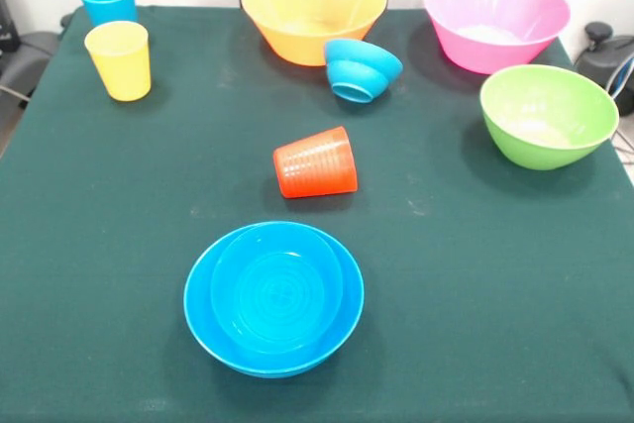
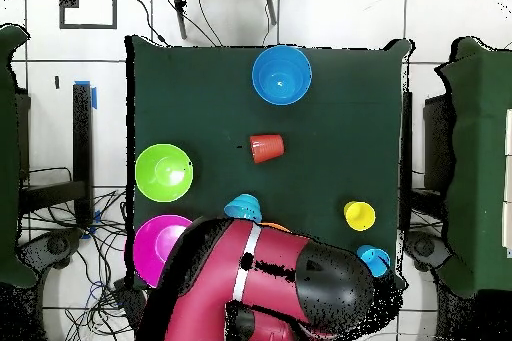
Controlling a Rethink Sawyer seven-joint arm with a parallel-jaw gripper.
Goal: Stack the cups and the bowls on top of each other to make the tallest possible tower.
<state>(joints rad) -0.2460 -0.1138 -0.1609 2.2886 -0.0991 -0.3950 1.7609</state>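
A: Stage? Largest first.
B: Barely begun, I judge. Yellow-orange bowl (image 1: 312, 9), pink bowl (image 1: 495, 20), green bowl (image 1: 548, 114) stand apart on the counter (image 1: 119, 245); only two blue bowls (image 1: 273, 297) are nested, at the near edge.
A: Next?
B: Probably pick up a bowl at the far edge.
A: Pincer?
B: Not visible; cannot tell.

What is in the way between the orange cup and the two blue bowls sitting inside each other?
Nothing visible. The orange cup lies on its side, and only bare green table separates it from the nested blue bowls nearer the camera.
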